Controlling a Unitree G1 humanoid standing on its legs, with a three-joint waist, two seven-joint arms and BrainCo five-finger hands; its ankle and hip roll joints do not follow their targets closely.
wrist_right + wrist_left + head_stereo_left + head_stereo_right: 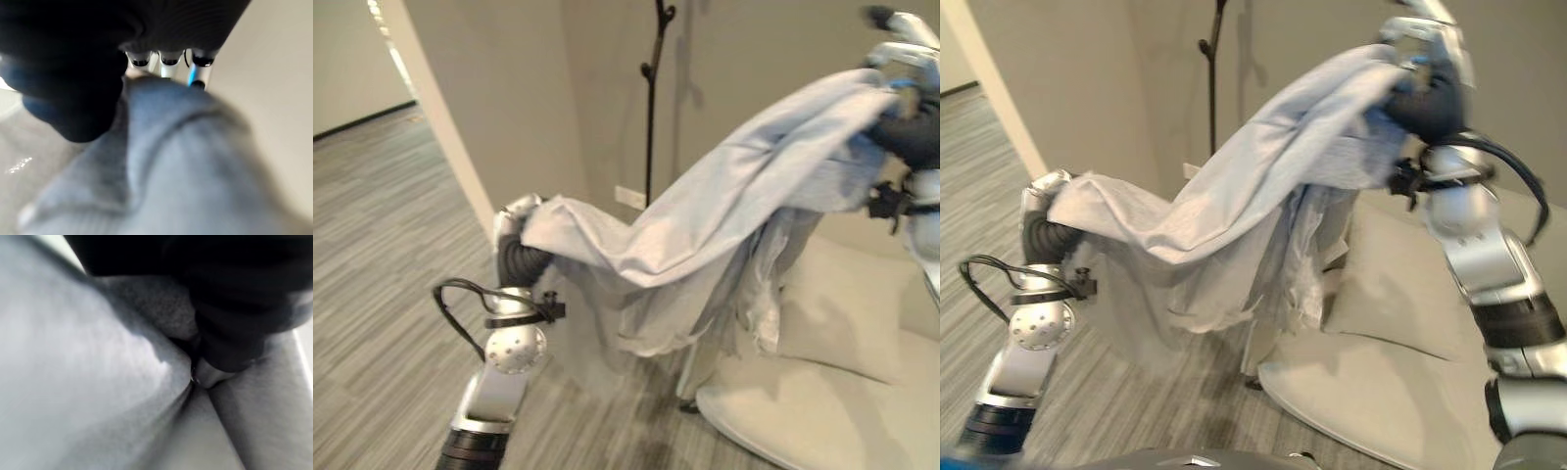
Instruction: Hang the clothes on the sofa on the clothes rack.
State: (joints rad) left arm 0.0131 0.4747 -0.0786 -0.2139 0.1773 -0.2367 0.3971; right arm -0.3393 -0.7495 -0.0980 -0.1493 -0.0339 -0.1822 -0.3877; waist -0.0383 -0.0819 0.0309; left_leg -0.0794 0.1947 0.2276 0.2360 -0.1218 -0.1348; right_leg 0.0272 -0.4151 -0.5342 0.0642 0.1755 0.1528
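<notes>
A pale grey-blue garment point(705, 215) hangs stretched in the air between my two hands, with loose folds dropping from its middle. My left hand point(517, 211) is low at the left, wrapped under one end of the cloth point(73, 357). My right hand point(1425, 54) is raised high at the right, fingers point(168, 61) curled over the other end point(186, 161). The clothes rack point(651, 108), a thin black pole with short pegs, stands against the wall behind the garment's middle. The beige sofa point(822, 411) lies below the right hand.
A pale square cushion point(842, 313) leans on the sofa. A wall corner with a white edge point(440, 108) stands to the left, with striped grey carpet point(382, 245) beyond it. A wall socket point(628, 198) sits low by the rack.
</notes>
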